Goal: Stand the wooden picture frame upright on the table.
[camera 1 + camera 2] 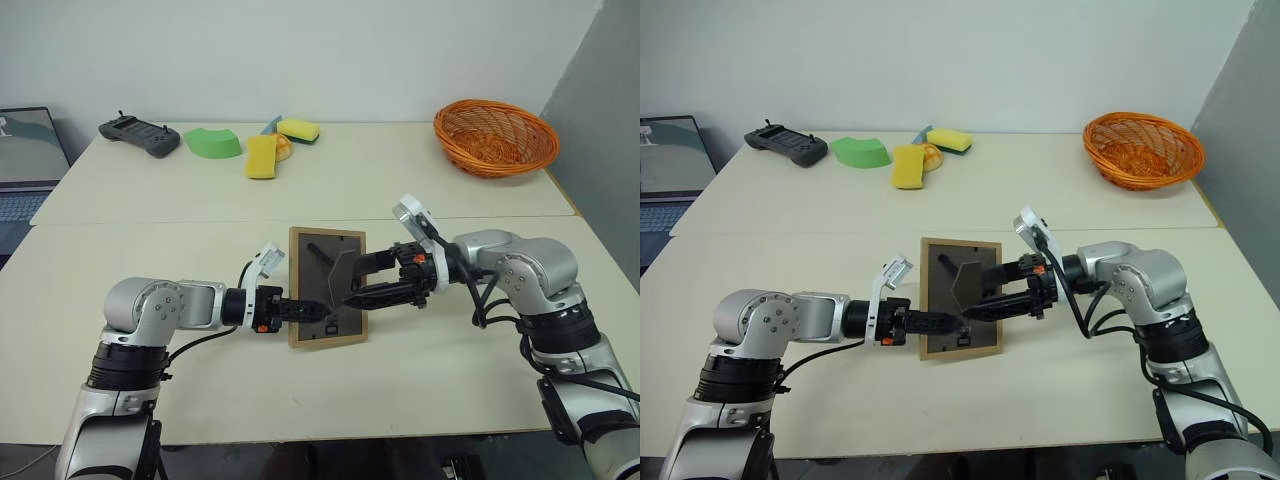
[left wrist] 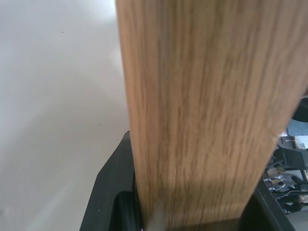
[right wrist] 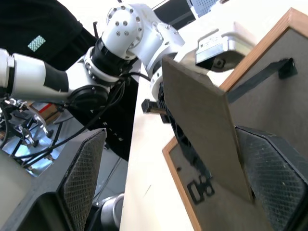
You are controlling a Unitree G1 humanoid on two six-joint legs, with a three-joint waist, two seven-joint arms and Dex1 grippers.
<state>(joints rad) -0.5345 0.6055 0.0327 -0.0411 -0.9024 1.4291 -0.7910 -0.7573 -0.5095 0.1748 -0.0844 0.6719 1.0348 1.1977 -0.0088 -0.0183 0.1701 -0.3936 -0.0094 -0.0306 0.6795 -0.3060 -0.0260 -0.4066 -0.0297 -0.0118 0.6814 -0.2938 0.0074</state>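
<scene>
Looks like a lab or office test room: plain white wall (image 1: 330,50), grey partition (image 1: 600,110), laptop (image 1: 25,160) and handheld controller (image 1: 140,135) far beyond the left gripper (image 1: 318,313).

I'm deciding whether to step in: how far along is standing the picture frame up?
Done: the wooden picture frame is off the table, back side toward the head camera, and its fold-out stand is swung out. In hand: the left gripper grips the frame's wooden edge, while the right gripper sits open around the stand. Left: setting the frame down upright on the table and letting go.
</scene>
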